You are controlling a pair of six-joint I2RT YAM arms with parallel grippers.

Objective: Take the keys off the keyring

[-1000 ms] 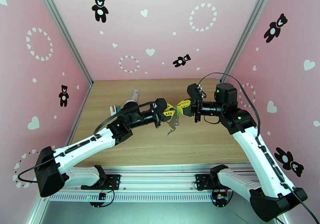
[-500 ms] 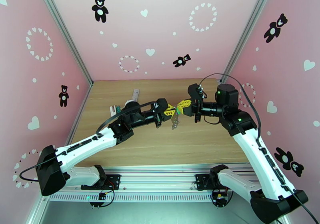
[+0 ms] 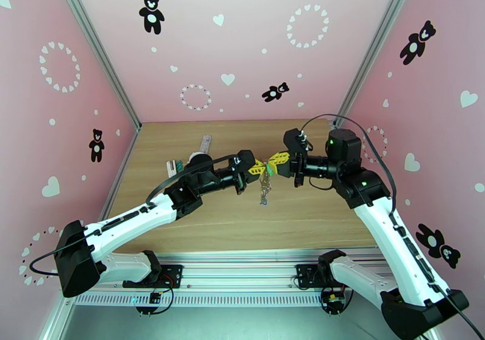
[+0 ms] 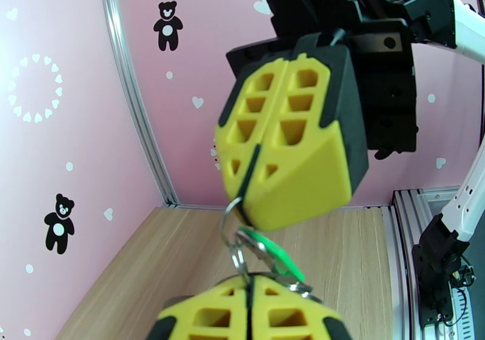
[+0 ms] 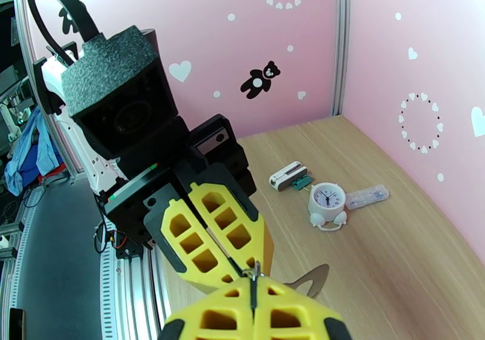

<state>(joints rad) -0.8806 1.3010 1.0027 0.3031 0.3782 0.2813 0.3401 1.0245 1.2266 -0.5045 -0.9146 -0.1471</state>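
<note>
The keyring [image 3: 265,185] dangles above the table's middle, pinched between both grippers. My left gripper [image 3: 259,167] is shut on its silvery rings [image 4: 233,238]. The right gripper [image 3: 276,159] faces it tip to tip. In the left wrist view the right gripper [image 4: 250,197] is shut on the thin dark loop [image 4: 250,168]. The green-headed key [image 4: 276,256] lies just above my left fingers [image 4: 285,317]. In the right wrist view the two pairs of yellow fingertips [image 5: 212,232] meet at a small metal link [image 5: 256,270]. I cannot make out the blue-headed key.
A round white clock [image 5: 326,200], a white-and-green block [image 5: 290,176] and a clear stick [image 5: 368,196] lie on the wooden table [image 3: 315,214] at the back left. Pink walls close in three sides, and a metal rail [image 3: 242,271] runs along the near edge.
The hanging bundle has swung from a tilted spread to hanging straight down. Both grippers have edged slightly, staying tip to tip and shut.
</note>
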